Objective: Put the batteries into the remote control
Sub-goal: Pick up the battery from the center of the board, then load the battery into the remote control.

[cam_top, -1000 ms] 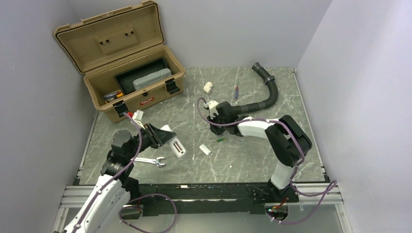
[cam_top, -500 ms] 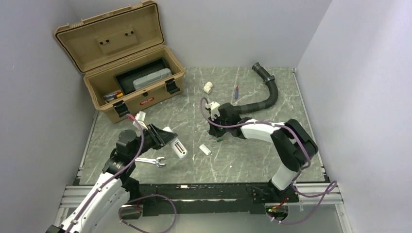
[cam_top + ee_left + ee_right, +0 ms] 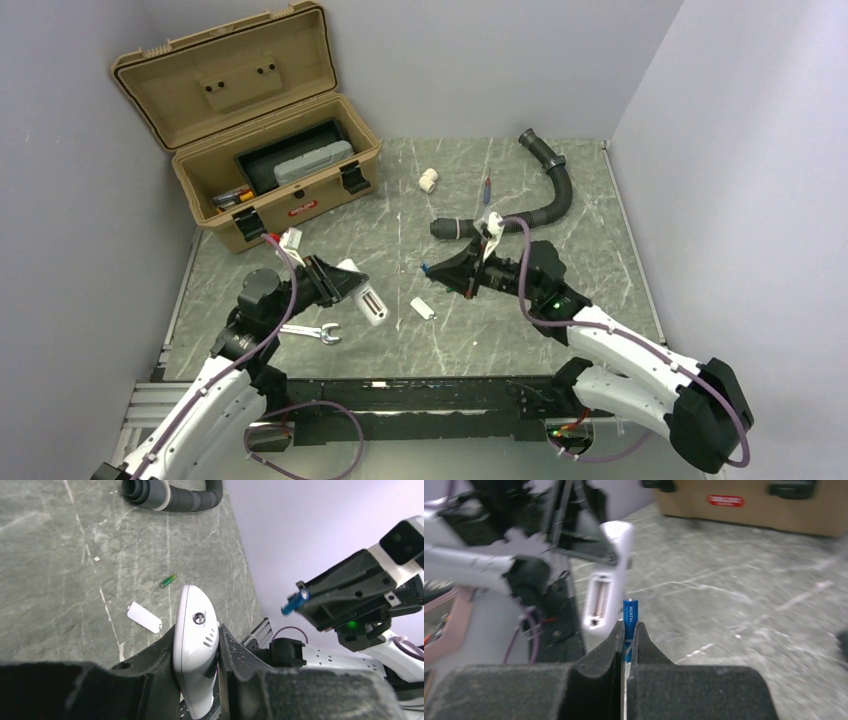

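Observation:
The white remote control (image 3: 195, 640) is clamped on its edges by my left gripper (image 3: 197, 630), which is shut on it above the table's left side (image 3: 345, 287). In the right wrist view the remote (image 3: 613, 575) shows its open battery bay facing me. My right gripper (image 3: 628, 627) is shut on the blue battery (image 3: 630, 615), which stands upright just right of that bay. From above, the right gripper (image 3: 428, 269) hangs a short way right of the remote (image 3: 365, 300). The green battery (image 3: 168, 581) lies on the table.
A small white cover piece (image 3: 422, 308) lies between the arms. A wrench (image 3: 312, 332) lies under the left arm. The open tan toolbox (image 3: 260, 150) is back left; a black hose (image 3: 548, 195), a white pipe fitting (image 3: 428, 180) and a red-and-blue stick (image 3: 487, 188) lie behind.
My right gripper closed on the blue battery, lifted it off the table and turned it to point left toward the remote. The left gripper with the remote has hardly moved.

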Available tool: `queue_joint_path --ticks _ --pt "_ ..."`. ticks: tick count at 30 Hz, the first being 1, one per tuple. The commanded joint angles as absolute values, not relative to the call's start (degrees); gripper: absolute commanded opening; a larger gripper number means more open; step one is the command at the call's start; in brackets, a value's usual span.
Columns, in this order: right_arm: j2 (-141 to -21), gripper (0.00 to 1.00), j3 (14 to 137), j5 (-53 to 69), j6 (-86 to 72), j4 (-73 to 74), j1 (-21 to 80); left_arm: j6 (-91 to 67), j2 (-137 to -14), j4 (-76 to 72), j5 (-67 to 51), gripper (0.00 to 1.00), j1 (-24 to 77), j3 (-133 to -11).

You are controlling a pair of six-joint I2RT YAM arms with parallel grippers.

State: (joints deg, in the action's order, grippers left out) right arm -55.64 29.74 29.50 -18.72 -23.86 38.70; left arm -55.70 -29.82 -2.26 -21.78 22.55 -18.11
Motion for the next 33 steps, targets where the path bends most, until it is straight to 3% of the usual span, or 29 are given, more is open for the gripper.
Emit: queue_joint_path --ticks 1,8,15,25,33 --pt "-50.54 0.00 27.32 43.62 -16.74 -31.88 41.39 -54.05 -29.00 -9.03 -25.82 0.00 22.85 -18.60" --pt "-42.84 0.00 23.77 57.57 -10.87 -37.98 44.58 -50.27 -28.01 -8.32 -29.06 0.00 22.85 -20.47" --pt "-39.03 0.00 23.73 57.23 -7.62 -33.79 46.58 -50.21 -24.84 -12.77 -31.77 0.00 22.85 -18.82" --pt "-39.38 0.00 24.69 59.27 -5.41 -32.41 46.86 -52.88 -23.82 -34.56 -39.56 0.00 22.85 -12.32" --pt "-38.64 0.00 25.14 58.36 -5.13 -30.70 46.86 -54.93 -25.51 -43.24 -42.50 0.00 22.85 -10.59"
